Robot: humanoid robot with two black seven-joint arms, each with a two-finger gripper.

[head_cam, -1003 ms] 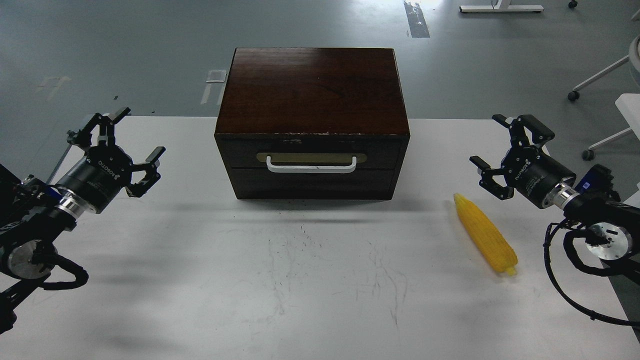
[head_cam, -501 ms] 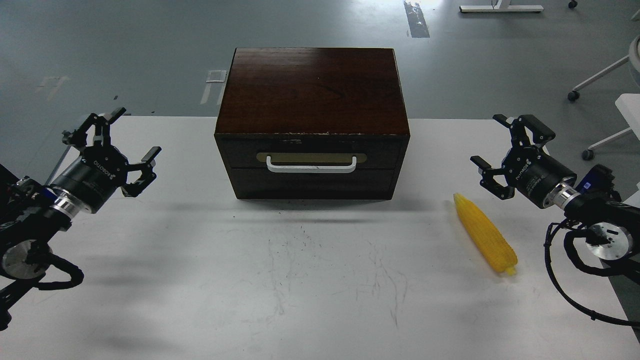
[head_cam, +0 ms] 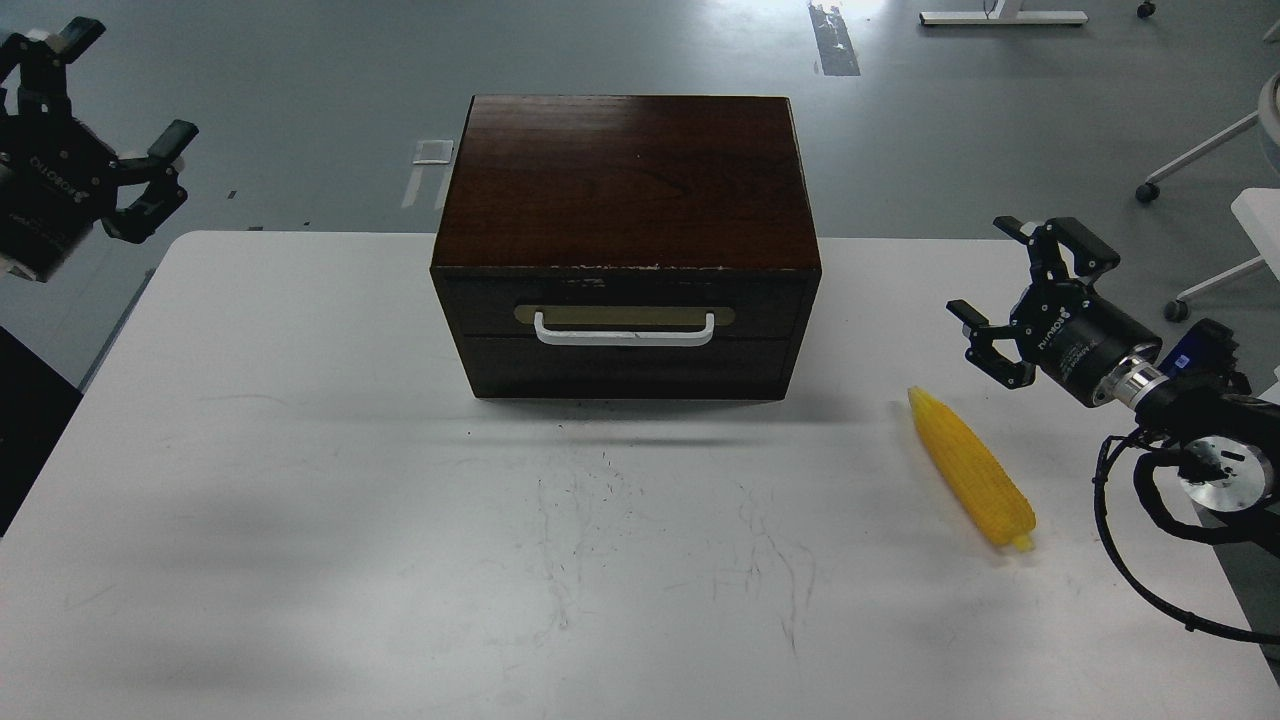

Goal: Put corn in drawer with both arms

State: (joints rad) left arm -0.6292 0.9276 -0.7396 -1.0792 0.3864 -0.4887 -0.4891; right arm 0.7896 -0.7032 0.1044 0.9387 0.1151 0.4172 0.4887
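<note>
The corn [head_cam: 970, 467], a bright-yellow tapered cob, lies on the white table [head_cam: 400, 520] at the right, its tip pointing toward the cabinet. The dark brown cabinet [head_cam: 625, 180] stands at the back centre. Its drawer [head_cam: 625, 305] is closed, with a white bar handle [head_cam: 625, 332] on a tan plate. My right gripper [head_cam: 1010, 290] is open and empty, above and to the right of the corn's tip. My left gripper [head_cam: 95, 110] is open and empty, raised at the far upper left, well away from the cabinet.
A plain dark panel [head_cam: 620, 367] sits below the drawer. The table's left edge [head_cam: 80, 390] runs near my left arm. Chair legs with castors [head_cam: 1200, 150] stand on the floor at the back right.
My left arm has swung up and to the left, off the table area to the upper left corner. My right gripper has drifted slightly right and up. The corn and cabinet have not moved.
</note>
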